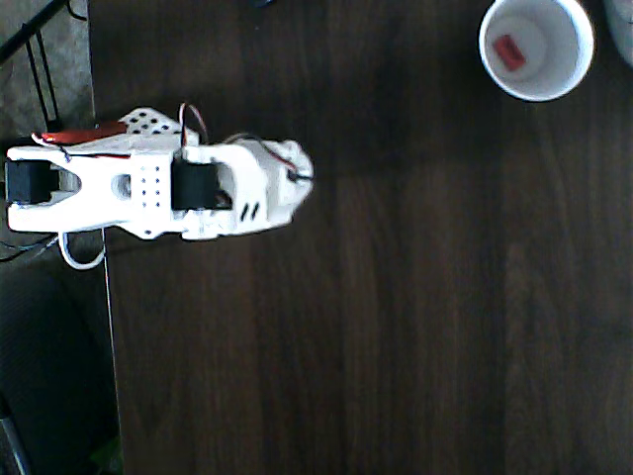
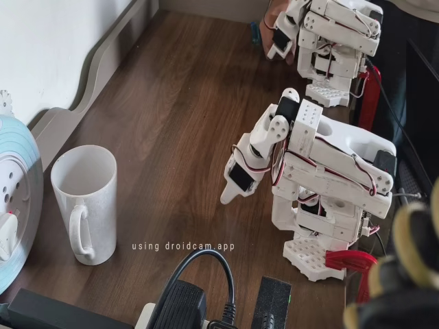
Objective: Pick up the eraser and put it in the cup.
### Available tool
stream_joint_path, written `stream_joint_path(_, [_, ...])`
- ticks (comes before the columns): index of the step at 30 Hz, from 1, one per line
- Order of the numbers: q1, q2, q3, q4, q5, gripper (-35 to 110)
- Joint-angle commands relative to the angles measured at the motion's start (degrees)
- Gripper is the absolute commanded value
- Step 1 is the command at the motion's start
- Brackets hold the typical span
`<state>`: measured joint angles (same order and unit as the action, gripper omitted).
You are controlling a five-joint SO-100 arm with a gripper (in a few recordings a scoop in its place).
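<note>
The white cup [image 1: 537,87] stands at the top right of the dark wooden table in the overhead view. The small red eraser [image 1: 508,51] lies inside it on the pale bottom. In the fixed view the cup [image 2: 88,205] is a handled mug at the left, and its wall hides the inside. My white arm is folded back over its base at the table's left side in the overhead view. The gripper [image 1: 297,170] [image 2: 228,195] points down, far from the cup. Its fingers look shut with nothing between them.
A duller white rounded thing [image 1: 623,28] sits right of the cup at the overhead view's edge. In the fixed view, a round pale blue object [image 2: 17,199] stands left of the cup, and a black plug and power strip [image 2: 185,305] lie in front. The table's edge [image 1: 99,297] runs behind the arm's base.
</note>
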<state>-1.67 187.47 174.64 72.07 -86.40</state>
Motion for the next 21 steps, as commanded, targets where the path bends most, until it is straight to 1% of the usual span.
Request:
stream_joint_path(1, [-2.0,1.4,0.5,3.5,-3.3,0])
stream_joint_path(6, [1.1,1.4,0.5,3.4,-3.8,0])
stream_joint_path(10, [1.3,1.4,0.5,3.4,-3.6,0])
stream_joint_path(13, [2.7,1.4,0.5,3.3,-1.1,0])
stream_joint_path(14, [3.5,1.4,0.5,3.3,-1.7,0])
stream_joint_path(21, [3.4,1.4,0.5,3.3,-2.5,2])
